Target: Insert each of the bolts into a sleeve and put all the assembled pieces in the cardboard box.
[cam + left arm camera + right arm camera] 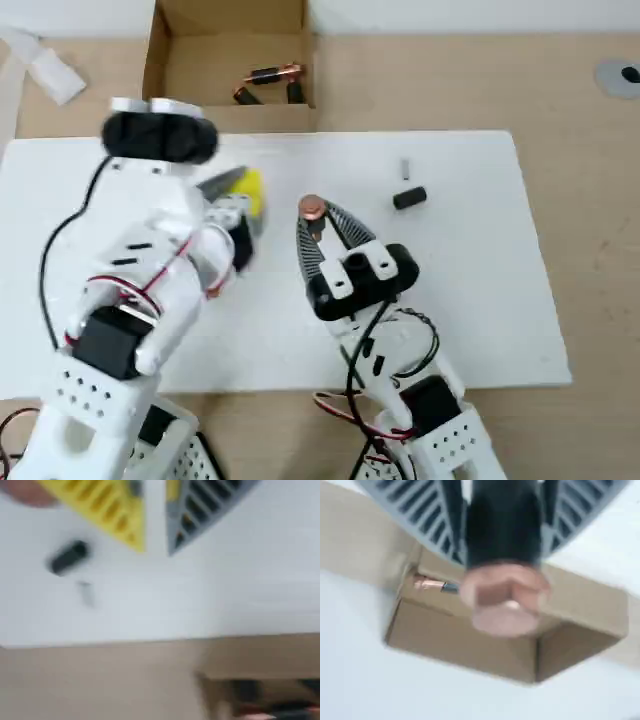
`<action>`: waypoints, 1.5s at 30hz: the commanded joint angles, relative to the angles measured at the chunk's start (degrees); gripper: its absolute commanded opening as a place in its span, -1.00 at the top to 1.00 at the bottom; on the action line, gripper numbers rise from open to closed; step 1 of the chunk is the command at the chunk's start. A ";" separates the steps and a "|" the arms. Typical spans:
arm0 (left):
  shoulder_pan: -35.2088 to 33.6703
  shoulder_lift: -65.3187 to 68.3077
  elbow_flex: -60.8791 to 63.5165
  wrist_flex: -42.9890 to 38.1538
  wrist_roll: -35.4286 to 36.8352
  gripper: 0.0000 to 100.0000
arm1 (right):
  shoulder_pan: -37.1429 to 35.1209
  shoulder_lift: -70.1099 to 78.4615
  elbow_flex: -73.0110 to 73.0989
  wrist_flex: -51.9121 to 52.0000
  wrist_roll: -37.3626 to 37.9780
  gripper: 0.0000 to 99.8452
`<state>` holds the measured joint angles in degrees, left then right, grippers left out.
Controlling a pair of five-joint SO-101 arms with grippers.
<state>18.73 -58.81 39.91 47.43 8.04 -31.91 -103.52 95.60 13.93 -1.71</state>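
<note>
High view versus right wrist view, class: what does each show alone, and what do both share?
High view adds a black sleeve and a thin grey part on the mat. Right wrist view adds the copper head of the held assembled piece end-on. Shared: the cardboard box, a finished piece inside it, the right gripper shut on its piece.

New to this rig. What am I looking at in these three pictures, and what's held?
Two small robot arms sit side by side at a table. One picture looks down from overhead; the other two come from a camera on each arm's wrist. The right gripper holds a sleeved bolt, copper head showing. The left gripper is open and empty. On the white mat lie a loose black sleeve and a small loose bolt. The cardboard box holds finished pieces.
</note>
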 commanded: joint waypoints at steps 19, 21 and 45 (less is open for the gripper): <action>-28.22 -0.57 3.87 17.41 -16.97 0.99 | 2.51 74.68 -69.58 -6.07 0.18 0.98; -29.10 -0.57 4.22 18.64 -16.97 0.99 | 3.74 82.15 -74.59 -10.11 -0.18 0.98; -28.92 -0.57 4.57 19.96 -19.60 0.99 | 9.63 172.35 -159.25 -11.96 -1.32 0.98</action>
<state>-9.67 -58.81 44.75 67.21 -11.30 -23.03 62.55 -48.84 0.40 -4.62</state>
